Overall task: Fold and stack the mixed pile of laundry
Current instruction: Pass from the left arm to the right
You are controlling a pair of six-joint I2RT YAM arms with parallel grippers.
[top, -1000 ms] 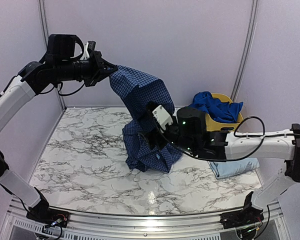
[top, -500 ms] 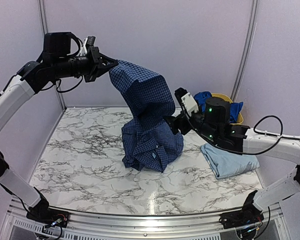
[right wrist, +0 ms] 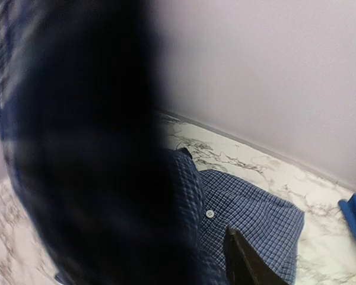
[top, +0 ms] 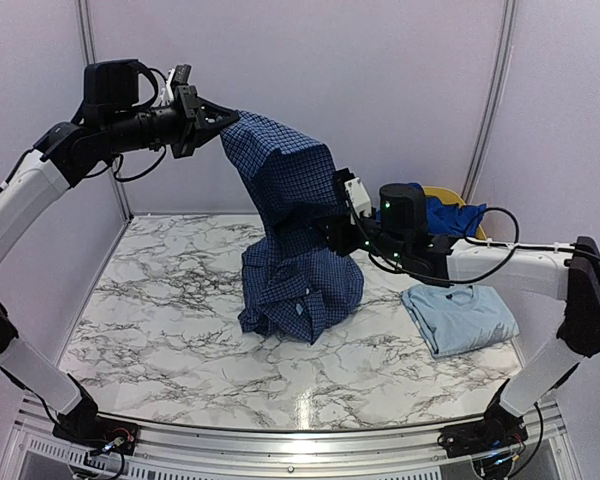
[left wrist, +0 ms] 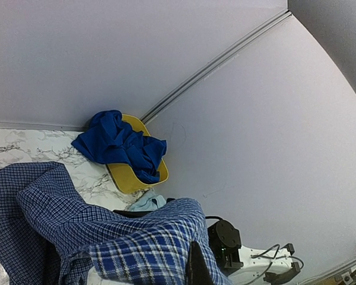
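Left gripper clamped on navy-and-white small-check fabric shirt, up high; rest hangs below it to white marble table. Right gripper vs. shirt's side, grip state can't tell.

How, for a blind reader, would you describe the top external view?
The left gripper holds a navy-checked shirt high, its lower half bunched on the marble table, with the right gripper at its hanging side. A folded pale-blue T-shirt lies at right; a royal-blue garment fills a yellow basket.

Lab test booth: plain white partition walls, marble-patterned table.
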